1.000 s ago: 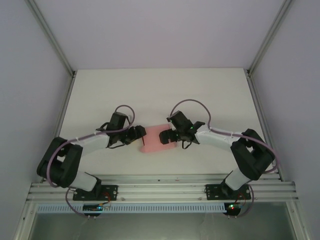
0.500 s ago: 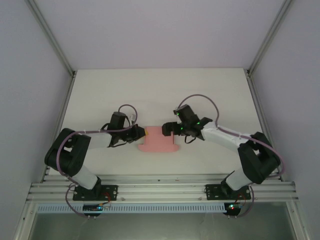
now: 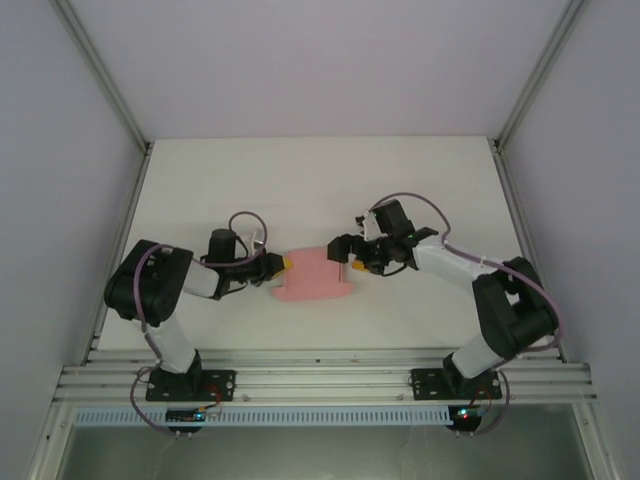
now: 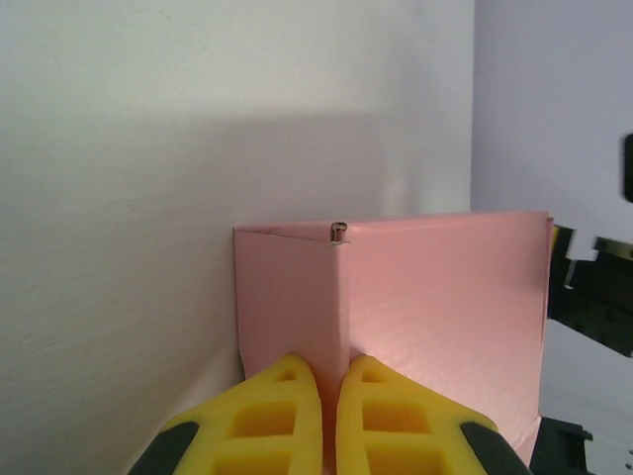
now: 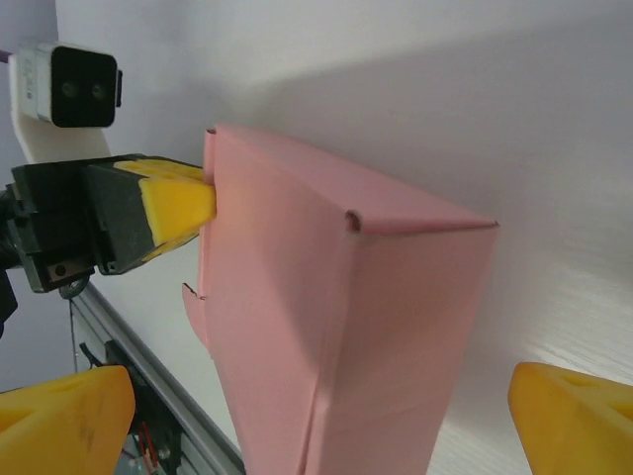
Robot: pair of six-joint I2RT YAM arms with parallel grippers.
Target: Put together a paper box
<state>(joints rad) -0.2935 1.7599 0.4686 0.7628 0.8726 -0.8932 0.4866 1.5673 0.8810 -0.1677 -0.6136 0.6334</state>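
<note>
White matt desk point(image 3: 420, 180), shut in by pale wall panels point(image 3: 60, 150) to the left, right and far side of the paper box point(image 3: 315, 278), and edged by an aluminium rail point(image 3: 320, 375) on the box's near side. Resting on it, one pink paper box, folded up from thin card with a small tab at its near right corner, nearer the rail than the far panel. Soft grey shadow point(image 4: 297, 168) on the white surface just beyond the box.
</note>
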